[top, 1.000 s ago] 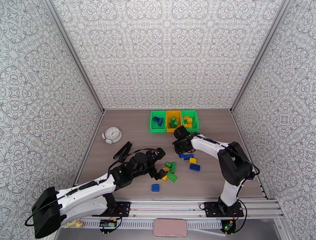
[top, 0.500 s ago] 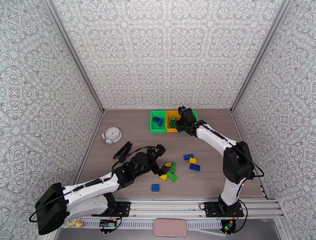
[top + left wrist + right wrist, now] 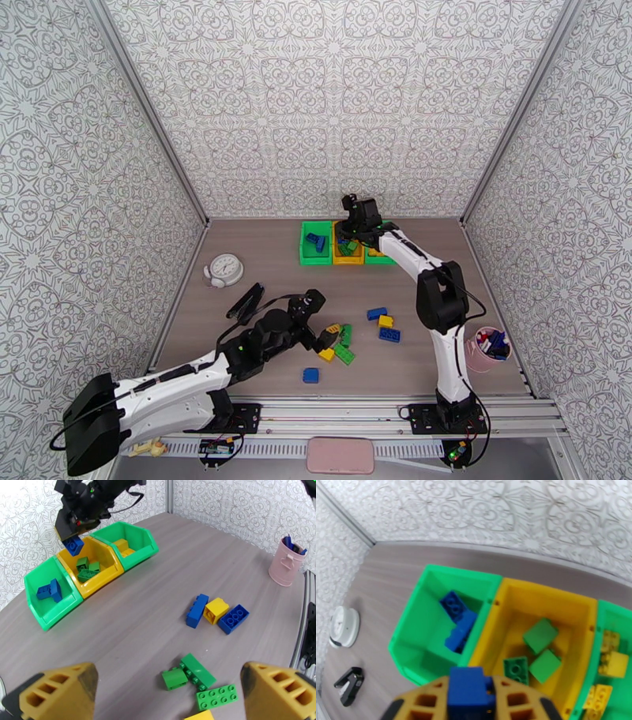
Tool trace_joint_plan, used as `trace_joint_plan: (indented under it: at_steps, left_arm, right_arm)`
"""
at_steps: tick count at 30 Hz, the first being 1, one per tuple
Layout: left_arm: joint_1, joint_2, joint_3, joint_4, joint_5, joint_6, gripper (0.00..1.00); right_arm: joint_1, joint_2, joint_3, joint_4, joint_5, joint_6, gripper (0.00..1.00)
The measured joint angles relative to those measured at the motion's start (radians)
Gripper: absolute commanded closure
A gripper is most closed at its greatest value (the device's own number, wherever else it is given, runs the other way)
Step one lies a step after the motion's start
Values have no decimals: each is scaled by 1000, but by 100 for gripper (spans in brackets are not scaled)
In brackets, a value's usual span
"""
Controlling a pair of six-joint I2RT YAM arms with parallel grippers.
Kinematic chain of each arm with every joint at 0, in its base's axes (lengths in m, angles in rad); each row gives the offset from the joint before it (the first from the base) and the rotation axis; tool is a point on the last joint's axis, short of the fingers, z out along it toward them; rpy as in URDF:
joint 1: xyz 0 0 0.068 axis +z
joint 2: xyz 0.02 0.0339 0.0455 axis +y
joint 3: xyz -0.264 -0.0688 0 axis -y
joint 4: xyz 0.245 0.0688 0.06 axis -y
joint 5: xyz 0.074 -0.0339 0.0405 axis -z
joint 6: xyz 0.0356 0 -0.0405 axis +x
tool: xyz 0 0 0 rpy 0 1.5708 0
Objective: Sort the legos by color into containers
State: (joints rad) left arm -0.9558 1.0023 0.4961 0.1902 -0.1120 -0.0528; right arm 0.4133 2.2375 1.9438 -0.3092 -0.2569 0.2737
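1. Top external view: the right arm [image 3: 411, 256] reached toward 12 o'clock, over the three containers at the far edge of the tabletop [image 3: 268, 245].
2. Right jaws were clamped on a blue lego [image 3: 469, 689], held about where the left green bin [image 3: 410, 638] met the yellow bin [image 3: 545, 594].
3. Left green bin held blue legos [image 3: 458, 622]. Yellow bin held green legos [image 3: 539, 647]. Right green bin [image 3: 599, 634] held yellow legos [image 3: 613, 657].
4. Left jaws stood wide apart and empty, above loose green legos [image 3: 193, 673].
5. Two blue legos and one yellow lego [image 3: 215, 609] lay at 2 o'clock from these.
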Motion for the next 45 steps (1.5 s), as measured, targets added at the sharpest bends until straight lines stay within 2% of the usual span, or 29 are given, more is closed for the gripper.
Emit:
trace_joint_plan:
  at_steps: [6, 8, 11, 16, 20, 23, 26, 34, 40, 45]
  left_arm:
    - [0, -29, -8, -41, -21, 0, 0]
    - [0, -34, -8, -57, -23, 0, 0]
    - [-4, -48, -8, -86, -27, -11, 0]
    - [-17, -76, -6, -172, -74, -64, 0]
    - [-29, -76, 18, -292, -150, -183, 0]
    - [-44, -45, 85, -444, -225, -349, 0]
    - [-67, 10, 163, -597, -260, -531, 0]
    - [-203, 188, 253, -889, -217, -895, 0]
    - [-192, 228, 275, -974, -113, -970, 0]
    - [-188, 301, 275, -974, -12, -972, 0]
  right_arm:
    - [15, 141, 153, 37, -67, 23, 79]
    - [21, 188, 209, 42, -71, 31, 75]
    - [31, 254, 288, 43, -70, 50, 65]
    - [39, 315, 377, 21, -69, 59, 39]
    - [39, 300, 367, 3, -63, 47, 29]
    - [39, 217, 253, 14, -53, 28, 26]
    - [39, 61, 44, 51, -36, 7, 24]
    - [37, -303, -395, 191, 29, -30, 24]
    - [26, -374, -609, 234, 68, -36, 23]
    - [13, -376, -678, 226, 89, -39, 23]
